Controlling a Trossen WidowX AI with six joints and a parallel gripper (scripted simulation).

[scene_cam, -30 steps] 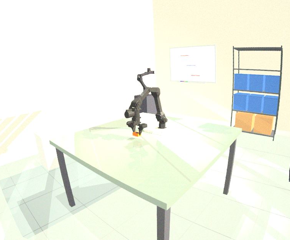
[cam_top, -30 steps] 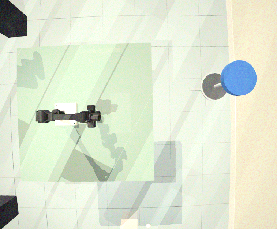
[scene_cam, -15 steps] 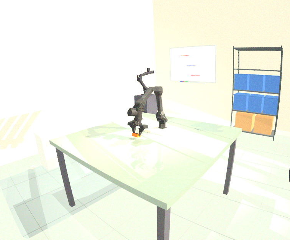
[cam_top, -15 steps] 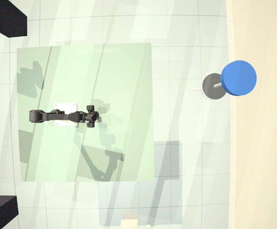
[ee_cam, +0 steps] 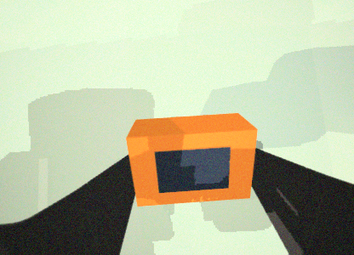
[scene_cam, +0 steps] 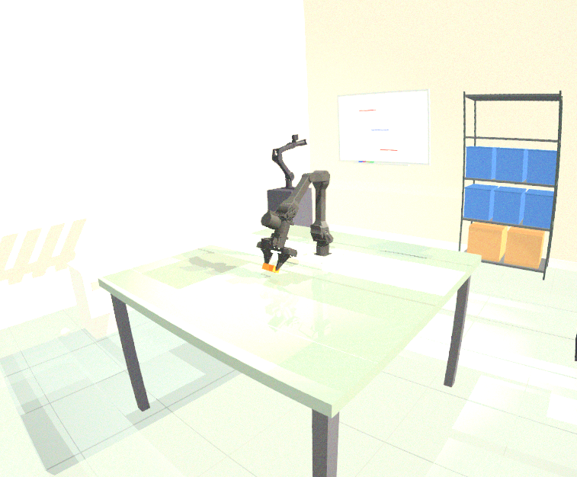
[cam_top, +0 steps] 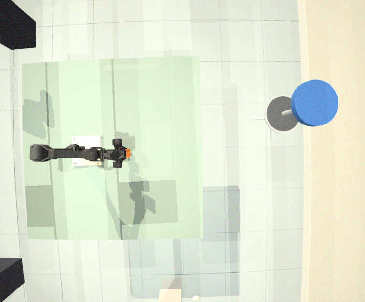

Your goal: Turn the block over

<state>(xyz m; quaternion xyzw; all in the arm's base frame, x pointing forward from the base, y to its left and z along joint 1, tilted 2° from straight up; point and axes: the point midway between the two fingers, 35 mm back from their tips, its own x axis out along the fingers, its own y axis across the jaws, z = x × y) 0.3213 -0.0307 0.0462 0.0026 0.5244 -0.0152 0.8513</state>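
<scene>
Orange block (cam_top: 127, 153) (scene_cam: 268, 267) (ee_cam: 142, 172) is pinched at its ends between the gripper's (cam_top: 127, 153) (scene_cam: 270, 267) (ee_cam: 192, 168) fingers, seemingly just above the table (cam_top: 156, 113) (scene_cam: 380, 308) (ee_cam: 85, 24). Dark marked face is turned toward the wrist camera; the end grip presumably leaves room for rotation.

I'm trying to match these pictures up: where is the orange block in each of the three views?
Top: the orange block is a little left of centre, at the arm's right-hand end.
Exterior: the block is near the middle, low between the finger ends.
Wrist: the block is just below centre, dark patch showing.
Shared landmark: the gripper holding it.
</scene>
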